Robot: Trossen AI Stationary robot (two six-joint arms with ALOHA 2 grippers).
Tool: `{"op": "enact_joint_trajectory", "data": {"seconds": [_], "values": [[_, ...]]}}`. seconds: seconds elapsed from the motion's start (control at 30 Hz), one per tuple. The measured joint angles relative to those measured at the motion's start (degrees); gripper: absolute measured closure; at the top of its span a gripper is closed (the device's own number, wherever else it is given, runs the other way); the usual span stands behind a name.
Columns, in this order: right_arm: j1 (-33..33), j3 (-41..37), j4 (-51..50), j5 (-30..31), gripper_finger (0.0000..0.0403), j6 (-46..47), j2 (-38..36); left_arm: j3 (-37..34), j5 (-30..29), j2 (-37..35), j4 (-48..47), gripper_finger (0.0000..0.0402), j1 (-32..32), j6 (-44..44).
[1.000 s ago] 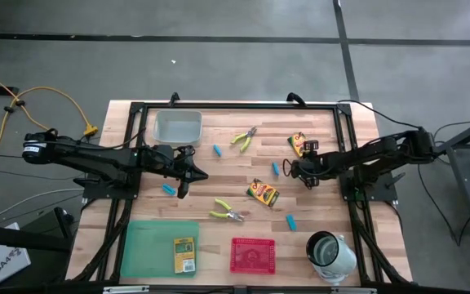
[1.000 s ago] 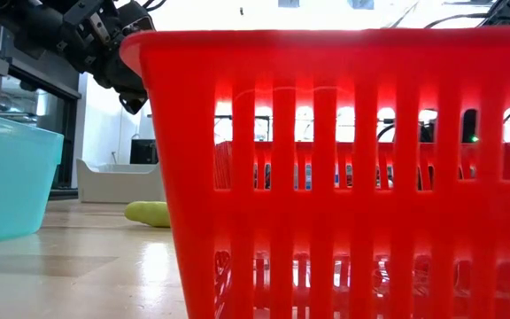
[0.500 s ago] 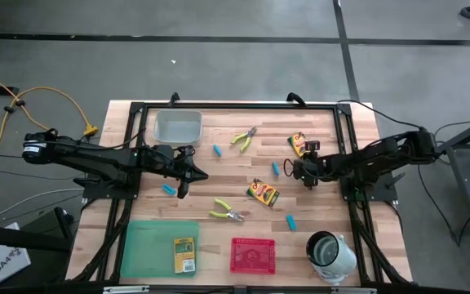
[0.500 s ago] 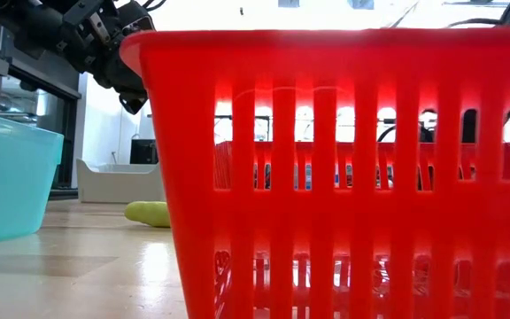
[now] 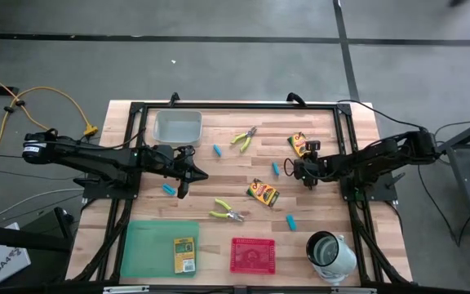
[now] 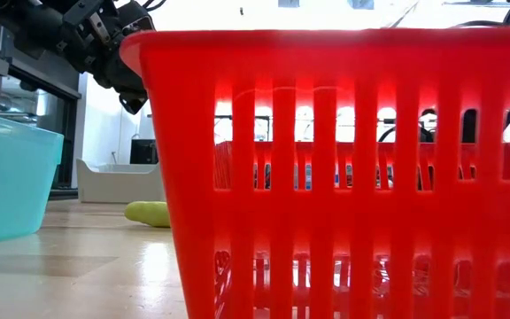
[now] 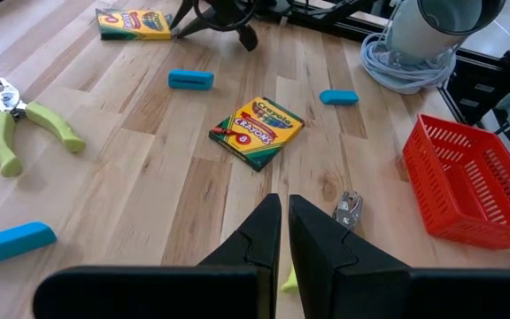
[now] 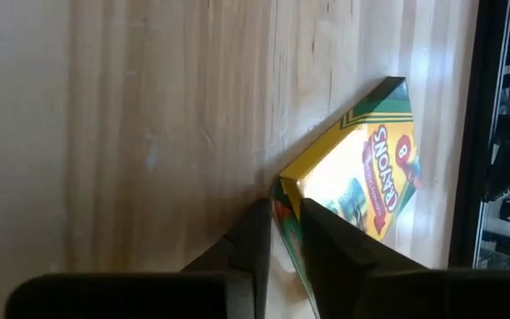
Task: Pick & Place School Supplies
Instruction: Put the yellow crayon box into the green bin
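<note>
Blue piece [image 5: 169,189] lies on the wood just beside the left gripper [image 7: 283,202]. We see that gripper's fingers drawn almost together with nothing between them, so we read this arm as waiting at mid-table. A clear tray [image 5: 177,126] sits near it on the far side, and a green tray [image 5: 149,249] on the near side already has one boxed crayon set [image 5: 184,254] inside, so we take that tray as the crayons' destination. Ahead of the left fingers we see a flat crayon box [image 7: 257,132], green-handled pliers [image 7: 27,133] off to one side and a red basket [image 7: 467,190] to the other; a second pair of pliers [image 5: 228,214] lies just under the fingertips. Further right, the right gripper [image 8: 282,208] is down at the table with its fingers only narrowly apart, straddling the corner of the far crayon box [image 8: 357,177]. We judge the corner is pinched or about to be, since the flat box offers only a thin edge to grab. Another blue piece [image 5: 275,168] lies just beside that gripper. A white cup [image 5: 330,251] stands well apart, nearer the front edge.
</note>
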Motion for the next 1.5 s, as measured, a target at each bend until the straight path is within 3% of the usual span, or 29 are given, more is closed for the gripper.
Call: {"op": "enact_joint_trajectory", "data": {"seconds": [0.23, 0.67, 0.93, 1.5], "values": [[0.0, 0.0, -0.1, -1.5, 0.0395, 0.3, 0.0, 0.0, 0.0, 0.0, 0.0, 0.0377, 0.0, 0.0], [2.2, 0.4, -0.4, 0.3, 0.0399, 0.0, -0.1, 0.0, 0.0, 0.0, 0.0, 0.0377, 0.0, 0.0], [3.6, 5.1, -0.9, 1.0, 0.0400, -0.2, 0.0, 0.0, 0.0, 0.0, 0.0, 0.0377, 0.0, 0.0], [3.6, 19.6, -7.1, 5.2, 0.0400, -18.3, -0.1, 0.0, 0.0, 0.0, 0.1, 0.0377, 0.0, 0.0]]}}
